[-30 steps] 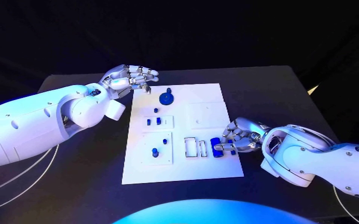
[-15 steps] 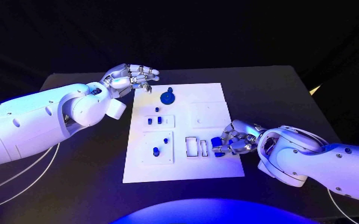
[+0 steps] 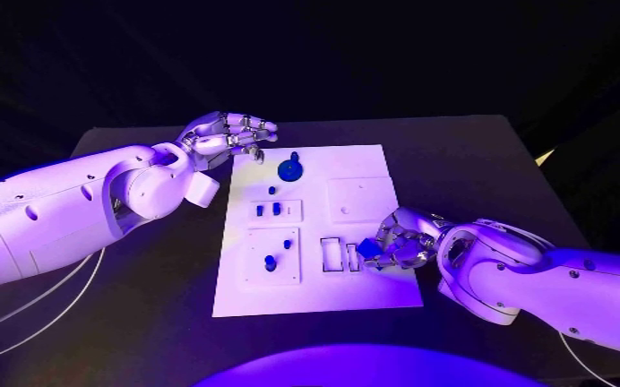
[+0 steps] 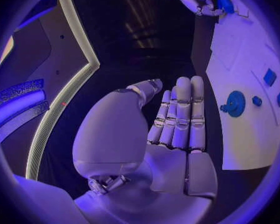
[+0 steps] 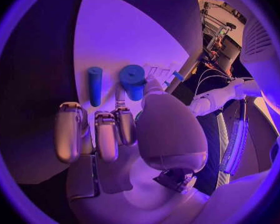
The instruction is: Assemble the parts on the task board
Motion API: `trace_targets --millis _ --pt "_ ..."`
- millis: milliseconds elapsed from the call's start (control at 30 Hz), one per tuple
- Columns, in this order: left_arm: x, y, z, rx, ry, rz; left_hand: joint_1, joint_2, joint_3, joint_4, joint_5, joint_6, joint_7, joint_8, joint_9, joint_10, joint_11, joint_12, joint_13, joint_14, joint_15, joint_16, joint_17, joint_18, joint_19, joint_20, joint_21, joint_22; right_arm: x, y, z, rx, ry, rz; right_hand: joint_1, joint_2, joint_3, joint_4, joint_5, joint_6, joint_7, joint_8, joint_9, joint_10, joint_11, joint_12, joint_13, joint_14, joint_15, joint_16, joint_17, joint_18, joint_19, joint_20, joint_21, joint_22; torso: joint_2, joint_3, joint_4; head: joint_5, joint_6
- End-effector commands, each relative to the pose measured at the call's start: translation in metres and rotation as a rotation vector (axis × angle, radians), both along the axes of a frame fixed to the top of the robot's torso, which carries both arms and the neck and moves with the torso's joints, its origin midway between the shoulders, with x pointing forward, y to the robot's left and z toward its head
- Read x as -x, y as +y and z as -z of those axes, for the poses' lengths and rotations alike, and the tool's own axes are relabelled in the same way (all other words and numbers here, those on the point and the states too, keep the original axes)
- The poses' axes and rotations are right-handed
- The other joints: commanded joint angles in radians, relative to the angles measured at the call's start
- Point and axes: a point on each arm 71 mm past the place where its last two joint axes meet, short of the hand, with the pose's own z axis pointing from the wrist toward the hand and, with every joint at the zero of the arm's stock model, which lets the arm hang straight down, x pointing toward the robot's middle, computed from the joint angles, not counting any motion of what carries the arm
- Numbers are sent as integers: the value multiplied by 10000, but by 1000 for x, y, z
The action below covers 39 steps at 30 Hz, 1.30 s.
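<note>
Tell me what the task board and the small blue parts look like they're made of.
The task board looks like rigid matte white plastic: flat, even, with raised square panels and cut slots. The blue parts, like the round one, seem moulded or printed plastic: uniform colour, dull sheen, though the look leaves it open.

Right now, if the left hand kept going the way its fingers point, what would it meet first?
Probably nothing on the board: the left hand points along its far edge, the round blue part off to one side. Depth is uncertain.
</note>
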Motion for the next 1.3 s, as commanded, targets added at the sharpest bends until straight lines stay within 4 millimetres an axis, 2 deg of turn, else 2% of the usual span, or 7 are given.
trace_targets --millis 33,200,433,733,933,1300 --pt "1 -2 -1 67 -34 203 -50 23 -27 6 -1 -52 117 27 -11 -73 10 60 9 -67 30 -25 -11 60 16 24 -53 -14 2 -5 5 -20 -23 522 465 291 240 27 113 157 -65 17 -70 112 -36 59 987 992 -105 67 2335 -75 407 -90 79 2131 2 2 4 9 -3" --pt "1 -2 0 74 29 322 -1 6 -24 -33 2 -65 111 42 -13 -86 4 77 11 -81 23 -28 -14 64 20 20 -64 -21 4 -5 0 -623 234 1019 627 364 390 56 253 275 -104 -14 -128 153 -72 81 1039 991 -136 65 2333 -79 413 -118 111 2137 -3 -4 4 15 -13" --pt "2 -2 0 64 80 393 10 -6 -26 -45 1 -77 114 44 -16 -100 7 79 10 -95 23 -35 -18 63 18 19 -70 -23 3 0 -13 -1345 682 1346 223 508 411 98 303 384 -109 -71 -205 165 -79 49 1045 986 -146 54 2309 -78 406 -135 111 2133 -6 -11 -3 15 23" --pt "1 -3 0 67 86 418 10 -6 -26 -45 1 -77 114 44 -16 -100 7 79 10 -95 23 -35 -18 63 18 19 -70 -23 1 10 -30 -1833 922 1183 -68 574 392 98 315 471 -130 -77 -233 204 -95 63 1086 988 -158 58 2321 -90 427 -145 184 2149 -4 -15 -4 41 40" --pt "1 -4 0 94 73 463 12 -7 -27 -46 2 -86 118 46 -18 -111 11 81 9 -109 27 -43 -21 62 13 20 -77 -26 1 24 -29 -1787 1417 659 -544 719 350 101 322 524 -134 -107 -270 178 -98 -27 1034 977 -162 35 2270 -77 400 -150 122 2131 7 -4 1 89 -18" --pt "2 -6 0 117 67 508 12 -7 -27 -46 2 -86 118 46 -18 -111 11 81 9 -109 27 -43 -21 62 13 20 -77 -26 0 45 -14 -1472 2001 161 -719 728 317 95 304 592 -155 -80 -266 179 -115 -55 1027 971 -176 23 2244 -68 382 -158 80 2120 4 -6 -6 171 -80"
